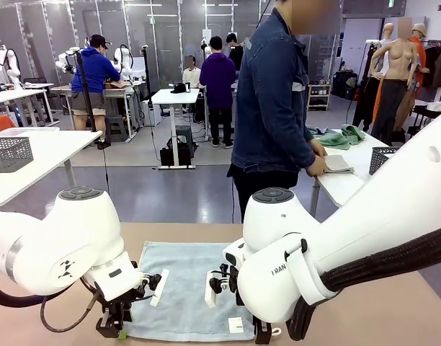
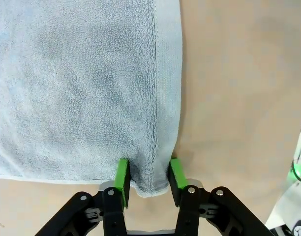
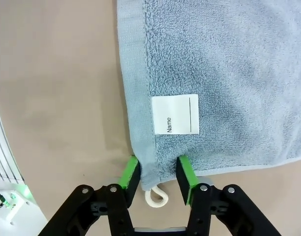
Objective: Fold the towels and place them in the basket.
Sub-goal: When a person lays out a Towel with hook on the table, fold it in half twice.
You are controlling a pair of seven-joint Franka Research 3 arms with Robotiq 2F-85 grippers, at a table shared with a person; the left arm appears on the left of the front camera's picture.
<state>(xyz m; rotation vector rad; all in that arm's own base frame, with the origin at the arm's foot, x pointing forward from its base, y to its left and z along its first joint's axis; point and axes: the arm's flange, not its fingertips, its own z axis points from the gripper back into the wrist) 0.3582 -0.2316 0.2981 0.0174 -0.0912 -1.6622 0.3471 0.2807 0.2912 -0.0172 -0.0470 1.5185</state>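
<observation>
In the front view, one light blue towel (image 1: 184,281) of nubbly terry lies spread flat as a rectangle on the tan table (image 1: 163,232), at the lower middle of the frame. Two white arms bend over its near edge. The left gripper (image 1: 118,331) is at the towel's lower left corner and the right gripper (image 1: 264,333) at its lower right, beside a small white label (image 1: 235,324). Across the table a person (image 1: 271,108) in a denim jacket stands turned to a white table at the right of the frame, hands on a pale folded cloth (image 1: 339,164). Crumpled green towels (image 1: 343,137) lie behind it; I cannot count them. Two dark wire-mesh baskets show, one at the right edge (image 1: 379,158) and one at the far left (image 1: 8,153). In the left wrist view, the left gripper (image 2: 148,179) has its two green pads (image 2: 122,179) clamped on a bunched corner of the light blue towel (image 2: 81,83), whose smooth woven hem runs up the frame's middle. In the right wrist view, the right gripper (image 3: 159,179) grips the towel's (image 3: 229,73) other near corner between its green pads (image 3: 132,174). One white cord loop (image 3: 155,197) hangs below them, and the square label (image 3: 175,114), printed "Name", sits just above.
</observation>
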